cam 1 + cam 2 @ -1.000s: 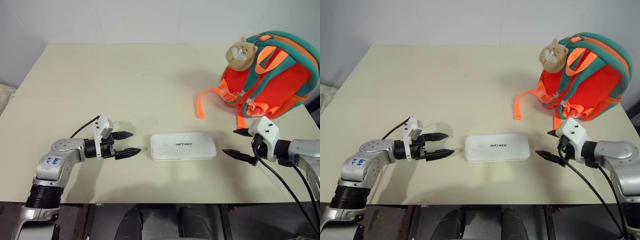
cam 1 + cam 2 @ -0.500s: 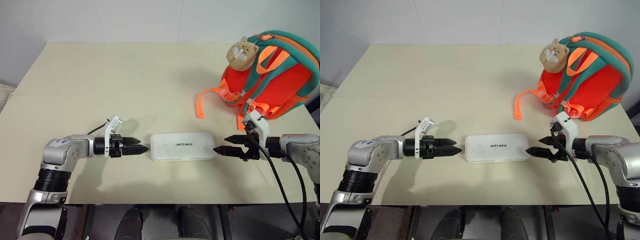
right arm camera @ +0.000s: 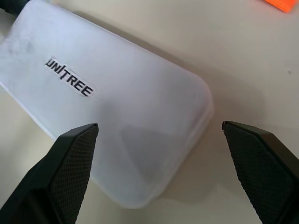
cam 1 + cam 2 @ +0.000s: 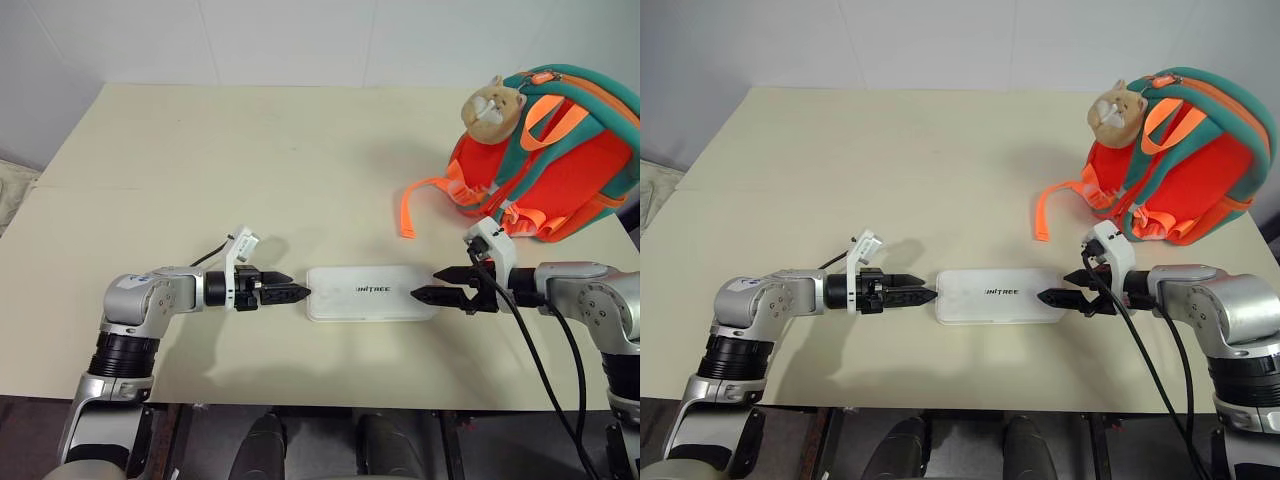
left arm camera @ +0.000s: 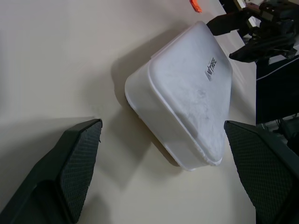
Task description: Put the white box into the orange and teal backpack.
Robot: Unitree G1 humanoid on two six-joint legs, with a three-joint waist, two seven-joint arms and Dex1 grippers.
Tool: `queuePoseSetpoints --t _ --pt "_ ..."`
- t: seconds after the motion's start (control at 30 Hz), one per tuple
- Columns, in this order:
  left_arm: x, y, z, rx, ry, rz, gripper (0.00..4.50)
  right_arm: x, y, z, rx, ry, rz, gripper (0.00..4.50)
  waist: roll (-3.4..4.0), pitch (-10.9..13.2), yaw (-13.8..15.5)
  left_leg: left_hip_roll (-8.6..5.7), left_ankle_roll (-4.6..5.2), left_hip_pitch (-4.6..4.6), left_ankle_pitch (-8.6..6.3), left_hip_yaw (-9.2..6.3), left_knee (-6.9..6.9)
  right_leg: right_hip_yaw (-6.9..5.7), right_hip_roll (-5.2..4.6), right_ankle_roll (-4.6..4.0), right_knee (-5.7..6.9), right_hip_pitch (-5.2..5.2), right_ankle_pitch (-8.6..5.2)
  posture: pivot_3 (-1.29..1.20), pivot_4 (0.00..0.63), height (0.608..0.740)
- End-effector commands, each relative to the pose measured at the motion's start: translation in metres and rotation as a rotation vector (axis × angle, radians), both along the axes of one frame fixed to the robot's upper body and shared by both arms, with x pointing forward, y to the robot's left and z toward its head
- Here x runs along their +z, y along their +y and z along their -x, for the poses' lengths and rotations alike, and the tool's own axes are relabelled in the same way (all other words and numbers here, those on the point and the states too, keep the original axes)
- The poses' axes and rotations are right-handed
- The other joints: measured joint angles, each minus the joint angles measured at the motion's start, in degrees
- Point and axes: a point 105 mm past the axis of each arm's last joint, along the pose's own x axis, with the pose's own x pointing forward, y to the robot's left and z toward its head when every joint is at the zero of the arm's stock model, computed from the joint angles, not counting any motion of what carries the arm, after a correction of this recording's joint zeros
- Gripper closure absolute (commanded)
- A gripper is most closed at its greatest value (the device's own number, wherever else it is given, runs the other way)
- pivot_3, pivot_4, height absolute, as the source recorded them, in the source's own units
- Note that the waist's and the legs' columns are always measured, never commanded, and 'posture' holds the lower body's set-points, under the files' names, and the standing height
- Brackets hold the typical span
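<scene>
Both grippers, left gripper [image 4: 292,293] and right gripper [image 4: 428,294], are standing spread wide, flanking the short ends of the white box [image 4: 370,293], which is lying flat on the table [image 4: 250,160]: thin, rounded corners, dark lettering.

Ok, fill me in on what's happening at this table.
A two-armed robot is working on a flat white box lying on the table. The left gripper sits at one short end and the right gripper at the other, both with jaws open, each straddling its end of the box, which is not lifted yet. The orange and teal backpack stands at the table's far right, beyond the right gripper.
</scene>
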Motion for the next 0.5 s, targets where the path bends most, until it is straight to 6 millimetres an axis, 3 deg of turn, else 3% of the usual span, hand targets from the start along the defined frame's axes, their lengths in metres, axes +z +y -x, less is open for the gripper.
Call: queuePoseSetpoints --t 0.03,0.23,0.5 --pt "-0.014 -0.007 0.006 -0.014 0.061 -0.032 0.02 0.008 0.008 0.001 0.033 -0.028 -0.004 0.00 0.00 0.0 0.1 0.00 0.00 0.00 0.00 0.00 0.00 0.00 0.00 0.00 -0.01 0.00 0.00 0.00 0.150 0.740" --pt "-0.014 -0.019 0.013 -0.054 0.113 -0.014 0.02 0.008 0.010 0.005 0.057 -0.019 0.016 0.00 0.00 0.0 0.6 -0.01 0.00 -0.01 0.00 0.00 0.00 0.00 -0.01 0.00 -0.02 0.00 0.00 0.00 0.150 0.740" --pt "-0.015 -0.019 0.014 -0.054 0.137 -0.050 0.02 0.004 -0.003 0.010 0.031 -0.013 0.062 0.00 0.00 0.0 0.6 -0.02 0.04 -0.03 -0.05 0.01 -0.13 0.00 -0.02 0.00 -0.21 0.00 -0.01 0.00 0.150 0.740"
